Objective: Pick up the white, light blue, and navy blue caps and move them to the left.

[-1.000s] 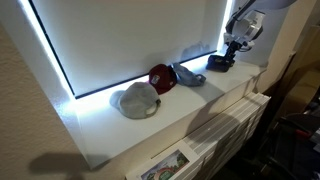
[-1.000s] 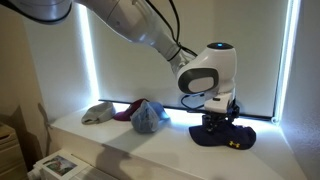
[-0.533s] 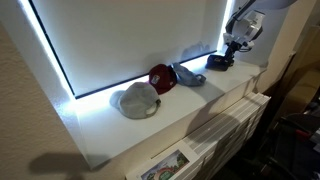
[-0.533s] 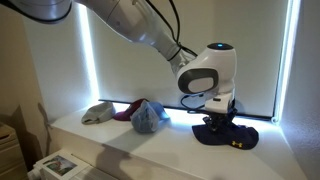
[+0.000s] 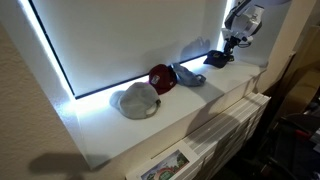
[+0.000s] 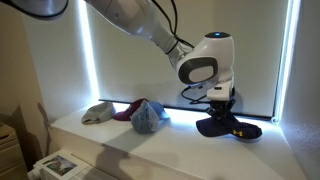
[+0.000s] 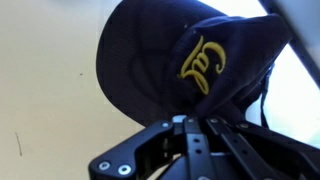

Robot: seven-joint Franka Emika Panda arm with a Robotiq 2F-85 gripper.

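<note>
Looks like an ordinary indoor room, home or office, not settled which. Shows a deep white windowsill point(image 5: 100, 135) beneath a drawn roller blind point(image 5: 130, 35), daylight leaking round its edges. Has what looks like a white ribbed radiator point(image 5: 232, 122) at 4 o'clock under the sill, printed papers point(image 5: 165, 165) at 6 o'clock. Everyday headwear too: white cap point(image 5: 137, 100), light blue cap point(image 6: 148, 117), navy blue cap point(image 6: 226, 126).

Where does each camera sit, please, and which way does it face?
Exterior view: high, looking down along the ledge past the white cap; arm and gripper show top right.
Exterior view: low, in front of the ledge, facing the blind; the arm enters from upper left.
Wrist view: behind the gripper, facing the navy cap; of the robot, only the gripper shows.
Shared: all three show the navy cap in the gripper.
</note>
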